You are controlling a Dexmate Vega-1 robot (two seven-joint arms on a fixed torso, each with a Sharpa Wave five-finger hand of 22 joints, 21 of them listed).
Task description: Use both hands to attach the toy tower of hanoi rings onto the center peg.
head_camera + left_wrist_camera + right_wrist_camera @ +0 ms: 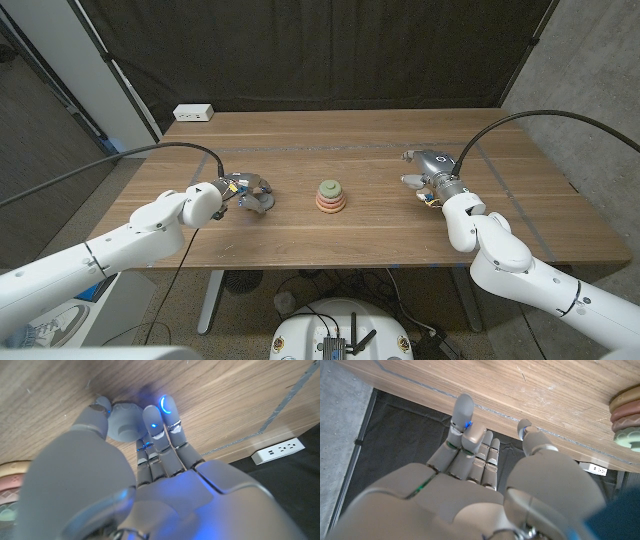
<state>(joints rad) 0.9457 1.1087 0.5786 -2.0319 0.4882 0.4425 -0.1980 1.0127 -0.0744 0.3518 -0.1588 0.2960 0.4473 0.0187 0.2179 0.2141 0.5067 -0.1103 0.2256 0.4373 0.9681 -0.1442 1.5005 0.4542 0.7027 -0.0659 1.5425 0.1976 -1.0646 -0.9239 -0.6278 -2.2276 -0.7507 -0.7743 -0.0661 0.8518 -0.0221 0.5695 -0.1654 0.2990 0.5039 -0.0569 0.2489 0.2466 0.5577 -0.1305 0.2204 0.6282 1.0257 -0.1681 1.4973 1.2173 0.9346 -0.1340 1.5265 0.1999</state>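
Rings [332, 196] sit stacked on the peg at the middle of the desk [380, 235], widest at the bottom, a green one on top. They look light, rigid and smooth, probably plastic or painted wood, so each is best taken by its outer rim between thumb and fingers.

Just left of the stack, the left hand [247, 192] is around a small grey ring [125, 421] on the wood, not yet closed on it; it may be the last piece, though the wrist view is blurred.

Well to the right, the right hand [430, 172] hovers with fingers [461, 415] spread, holding nothing. A white power strip [193, 113] lies at the far edge.
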